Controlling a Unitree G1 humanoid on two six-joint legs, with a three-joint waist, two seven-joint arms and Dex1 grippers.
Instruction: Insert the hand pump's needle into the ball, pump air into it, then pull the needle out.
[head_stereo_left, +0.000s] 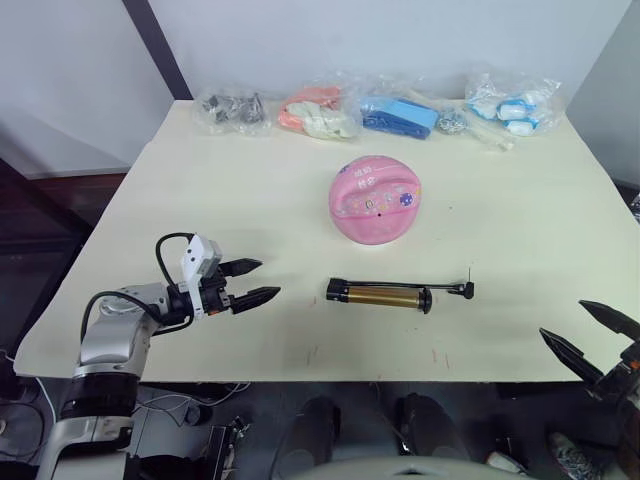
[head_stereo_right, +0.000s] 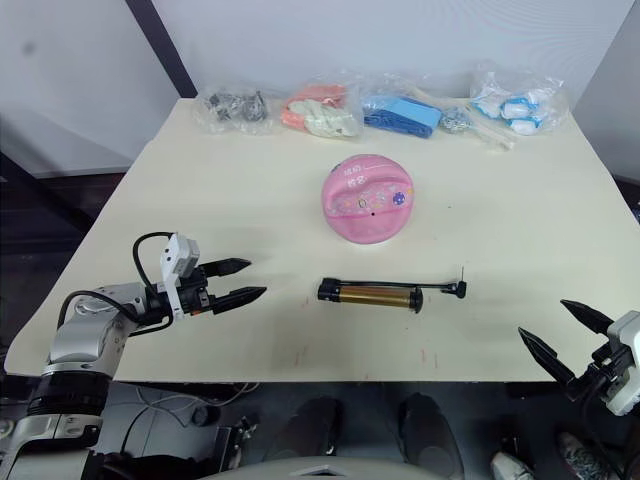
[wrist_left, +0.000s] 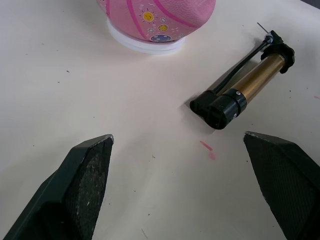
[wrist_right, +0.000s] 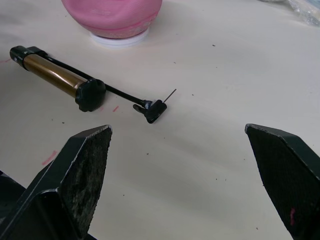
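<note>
While the slim gold-brass hand pump (head_stereo_left: 378, 293) lies untouched on the cream table (head_stereo_left: 200, 190) just in front of the dented pink rubber ball (head_stereo_left: 375, 198), its thin metal needle (wrist_right: 170, 94) pointing up from the small black fitting at the hose end, the task looks not yet begun. Both the left gripper (head_stereo_left: 250, 282) and the right gripper (head_stereo_left: 590, 334) stand wide and empty, well apart from the pump, so the next move likely calls for pinching that fitting. The ball's valve is too small to make out.

bare table (head_stereo_left: 250, 200) lies open on both long sides and both ends of the hand pump (head_stereo_left: 380, 293); the ball (head_stereo_left: 375, 198) stands beyond it, well apart.
</note>
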